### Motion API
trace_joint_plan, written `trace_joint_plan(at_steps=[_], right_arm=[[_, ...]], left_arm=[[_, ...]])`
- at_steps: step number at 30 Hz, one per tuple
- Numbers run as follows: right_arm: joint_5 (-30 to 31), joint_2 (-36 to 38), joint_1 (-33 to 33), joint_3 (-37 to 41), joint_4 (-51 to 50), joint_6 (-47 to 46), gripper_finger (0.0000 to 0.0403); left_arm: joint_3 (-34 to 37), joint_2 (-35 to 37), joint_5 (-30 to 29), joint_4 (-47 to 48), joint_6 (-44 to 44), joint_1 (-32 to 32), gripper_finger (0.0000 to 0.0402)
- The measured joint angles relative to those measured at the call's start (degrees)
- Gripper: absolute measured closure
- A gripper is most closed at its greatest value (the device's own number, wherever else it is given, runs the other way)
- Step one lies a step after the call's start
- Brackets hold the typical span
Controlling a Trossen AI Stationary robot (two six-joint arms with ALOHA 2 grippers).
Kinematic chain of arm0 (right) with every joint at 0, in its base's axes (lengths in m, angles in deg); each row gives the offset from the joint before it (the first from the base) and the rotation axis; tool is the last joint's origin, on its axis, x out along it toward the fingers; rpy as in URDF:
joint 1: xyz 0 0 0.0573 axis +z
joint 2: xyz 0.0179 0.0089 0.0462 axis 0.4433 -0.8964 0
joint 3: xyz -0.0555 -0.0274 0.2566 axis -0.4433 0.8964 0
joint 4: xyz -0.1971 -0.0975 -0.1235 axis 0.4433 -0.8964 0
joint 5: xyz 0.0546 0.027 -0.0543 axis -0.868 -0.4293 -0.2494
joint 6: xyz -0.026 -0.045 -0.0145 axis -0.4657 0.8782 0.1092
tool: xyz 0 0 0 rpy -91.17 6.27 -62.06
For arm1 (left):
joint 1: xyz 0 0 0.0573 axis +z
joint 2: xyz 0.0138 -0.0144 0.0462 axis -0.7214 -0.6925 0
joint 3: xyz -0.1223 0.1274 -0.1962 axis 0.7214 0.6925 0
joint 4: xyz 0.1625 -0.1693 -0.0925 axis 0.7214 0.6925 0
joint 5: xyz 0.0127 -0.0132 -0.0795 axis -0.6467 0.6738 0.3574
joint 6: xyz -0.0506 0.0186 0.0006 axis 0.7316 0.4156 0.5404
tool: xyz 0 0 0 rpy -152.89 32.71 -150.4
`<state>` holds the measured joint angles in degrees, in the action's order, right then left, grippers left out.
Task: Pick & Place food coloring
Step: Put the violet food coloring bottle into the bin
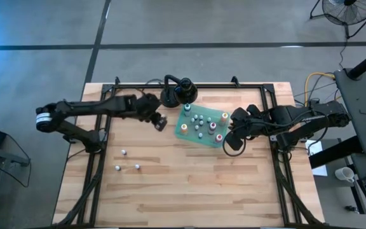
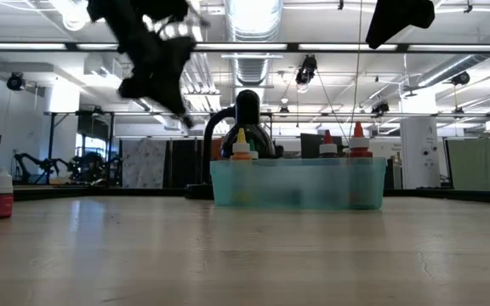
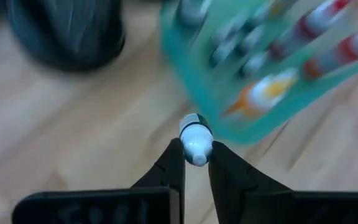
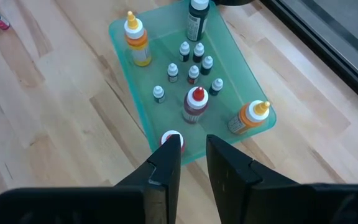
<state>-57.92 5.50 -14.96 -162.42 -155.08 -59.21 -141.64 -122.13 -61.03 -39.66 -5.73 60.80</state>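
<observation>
On the wooden table (image 1: 189, 184) sits a green tray (image 4: 236, 61) of food coloring bottles (image 4: 194, 62). The left gripper (image 3: 196, 163) has its jaws clamped on one small bottle (image 3: 196, 138), the tray just ahead. The right gripper (image 4: 192, 149) hangs by the tray's edge, jaws nearly together, a red-capped bottle (image 4: 170, 138) at one tip. Three bottles (image 1: 126, 163) stand loose, well apart from both.

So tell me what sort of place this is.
Probably a robotics lab or workshop: open ceiling ducts and strip lights, a floor fan, a concrete floor, and a framed wooden table set up for two robot arms.
</observation>
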Motion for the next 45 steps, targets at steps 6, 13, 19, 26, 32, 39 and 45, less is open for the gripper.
trace_joint_plan(at_steps=[6,13,19,26,32,39,45], right_arm=[[0.21,0.00,0.00,0.00,-0.01,0.01,0.0333],[1.01,0.00,0.00,0.00,0.00,0.00,0.0335],[1.16,0.00,0.00,0.00,-0.02,-0.31,0.0333],[1.43,0.00,0.00,0.02,-0.06,-0.29,0.0339],[2.05,0.02,0.00,0.16,-1.07,-0.03,0.0339],[3.06,0.00,0.00,1.15,-1.09,-0.02,0.0339],[3.04,0.02,0.00,2.93,-1.13,-0.10,0.0339]], left_arm=[[-12.54,-4.28,-1.23,0.52,-8.53,-0.18,0.0378],[-24.17,-18.76,-1.06,6.41,-18.57,-0.92,0.0377],[-30.21,-28.25,-0.56,8.26,-20.94,-2.15,0.0372],[-33.41,-32.45,2.39,8.03,-20.97,-3.22,0.0374],[-33.52,-35.30,4.01,7.56,-20.79,-3.12,0.0374],[-33.82,-38.12,4.10,6.97,-20.73,-3.22,0.0374],[-33.87,-38.82,4.07,6.41,-20.63,-3.25,0.0374]])
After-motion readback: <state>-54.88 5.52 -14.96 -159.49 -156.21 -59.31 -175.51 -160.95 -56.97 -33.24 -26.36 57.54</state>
